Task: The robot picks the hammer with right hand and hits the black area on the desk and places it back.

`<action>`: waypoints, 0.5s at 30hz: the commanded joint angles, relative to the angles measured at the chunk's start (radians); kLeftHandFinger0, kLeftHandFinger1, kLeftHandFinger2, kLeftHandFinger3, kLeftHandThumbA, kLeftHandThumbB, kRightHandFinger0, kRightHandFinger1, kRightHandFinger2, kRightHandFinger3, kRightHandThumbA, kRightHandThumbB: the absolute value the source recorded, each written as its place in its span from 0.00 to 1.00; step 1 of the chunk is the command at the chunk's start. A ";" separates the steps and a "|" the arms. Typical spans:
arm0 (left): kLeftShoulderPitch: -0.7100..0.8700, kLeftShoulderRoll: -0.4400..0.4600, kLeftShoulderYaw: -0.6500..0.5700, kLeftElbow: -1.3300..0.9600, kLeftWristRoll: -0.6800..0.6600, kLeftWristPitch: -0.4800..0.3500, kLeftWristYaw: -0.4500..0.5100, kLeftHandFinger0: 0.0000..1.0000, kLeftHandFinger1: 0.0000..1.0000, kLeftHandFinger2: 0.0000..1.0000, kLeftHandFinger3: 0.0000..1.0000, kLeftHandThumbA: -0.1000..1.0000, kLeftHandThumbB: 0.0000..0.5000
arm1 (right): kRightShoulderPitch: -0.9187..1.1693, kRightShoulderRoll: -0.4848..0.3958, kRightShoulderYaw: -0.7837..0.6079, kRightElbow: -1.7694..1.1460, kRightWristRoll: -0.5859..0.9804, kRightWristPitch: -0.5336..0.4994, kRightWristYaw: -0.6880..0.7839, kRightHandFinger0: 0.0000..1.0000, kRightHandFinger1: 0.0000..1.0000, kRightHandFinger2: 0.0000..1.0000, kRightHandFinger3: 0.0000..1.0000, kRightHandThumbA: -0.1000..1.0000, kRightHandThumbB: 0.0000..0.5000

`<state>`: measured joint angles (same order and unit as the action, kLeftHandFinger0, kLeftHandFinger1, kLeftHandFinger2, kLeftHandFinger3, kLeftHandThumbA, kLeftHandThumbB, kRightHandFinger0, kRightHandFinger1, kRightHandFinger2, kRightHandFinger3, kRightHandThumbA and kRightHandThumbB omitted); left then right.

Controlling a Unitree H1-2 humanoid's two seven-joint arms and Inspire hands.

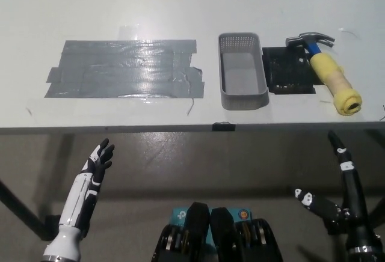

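Hammer on the desk, both hands empty below its edge.

The hammer point(328, 70) lies at the desk's point(180, 9) right, head beside the black pad point(289, 70), well apart from the right hand point(340, 196), whose fingers spread wide. The left hand point(96, 163) rests lower left, fingers apart.

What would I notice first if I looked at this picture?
Probably the big shiny grey tape patch on the white desk's left side. Next, the hammer with its yellow handle at the far right, beside a grey basket. Both robot hands, left and right, wait open below the desk edge.
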<state>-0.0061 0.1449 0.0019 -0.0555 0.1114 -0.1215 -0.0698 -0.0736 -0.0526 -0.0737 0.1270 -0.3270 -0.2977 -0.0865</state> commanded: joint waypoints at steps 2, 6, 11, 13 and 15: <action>-0.015 0.003 -0.003 -0.015 0.015 -0.053 0.014 1.00 1.00 1.00 1.00 1.00 0.13 | -0.048 -0.012 0.003 0.027 0.010 -0.140 -0.069 1.00 1.00 1.00 1.00 1.00 0.54; -0.021 0.003 -0.003 -0.012 0.012 -0.054 0.011 1.00 1.00 1.00 1.00 1.00 0.11 | -0.046 -0.010 0.009 0.033 0.017 -0.144 -0.066 1.00 1.00 1.00 1.00 1.00 0.55; -0.020 0.001 -0.002 -0.020 0.010 -0.050 0.010 1.00 1.00 1.00 1.00 1.00 0.09 | -0.041 -0.011 0.016 0.020 0.017 -0.121 -0.060 1.00 1.00 1.00 1.00 0.97 0.55; -0.020 0.004 -0.001 -0.020 0.018 -0.048 0.012 1.00 1.00 1.00 1.00 1.00 0.08 | -0.044 -0.011 0.017 0.023 0.017 -0.121 -0.063 1.00 1.00 1.00 1.00 0.97 0.53; -0.019 0.003 0.001 -0.021 0.013 -0.047 0.012 1.00 1.00 1.00 1.00 1.00 0.07 | -0.044 -0.012 0.018 0.021 0.016 -0.116 -0.062 1.00 1.00 1.00 1.00 0.96 0.52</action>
<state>-0.0094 0.1439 0.0024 -0.0555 0.1177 -0.1346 -0.0697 -0.0982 -0.0600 -0.0608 0.1685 -0.3214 -0.3724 -0.1214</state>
